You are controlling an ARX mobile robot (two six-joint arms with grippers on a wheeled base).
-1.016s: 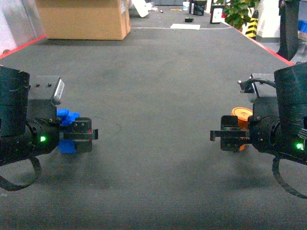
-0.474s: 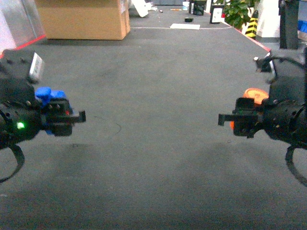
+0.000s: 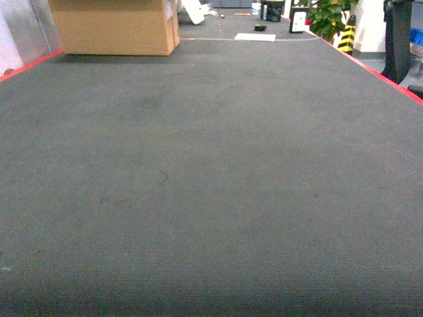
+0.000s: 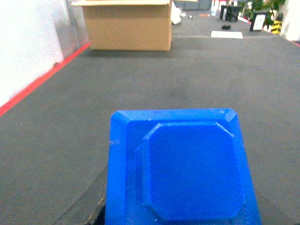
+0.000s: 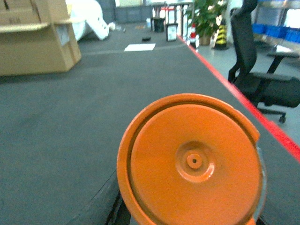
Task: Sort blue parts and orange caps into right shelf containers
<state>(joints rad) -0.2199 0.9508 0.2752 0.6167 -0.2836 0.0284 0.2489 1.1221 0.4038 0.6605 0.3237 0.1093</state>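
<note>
The head view holds neither gripper, only bare floor. In the left wrist view a blue part (image 4: 180, 168), a square block with a raised octagonal face, fills the lower frame above the floor. My left gripper (image 4: 180, 219) is shut on it, its fingers almost wholly hidden behind it. The right wrist view shows an orange cap (image 5: 192, 161), end-on and round with a small centre boss. My right gripper (image 5: 190, 220) is shut on this cap, and only a dark finger edge (image 5: 119, 215) shows. Blue bins (image 5: 276, 30) sit far off on a shelf; I cannot tell if they are the right shelf containers.
Dark grey carpet (image 3: 211, 185) stretches ahead, edged by red lines (image 3: 370, 69). A large cardboard box (image 3: 112, 26) stands at the far left. A black office chair (image 5: 262, 70) stands beyond the right red line, with a potted plant (image 5: 204, 18) and a striped post farther back.
Both arms, one carrying the blue part and one the orange cap, have spread outward and left the head view, which has none of either arm left in it.
</note>
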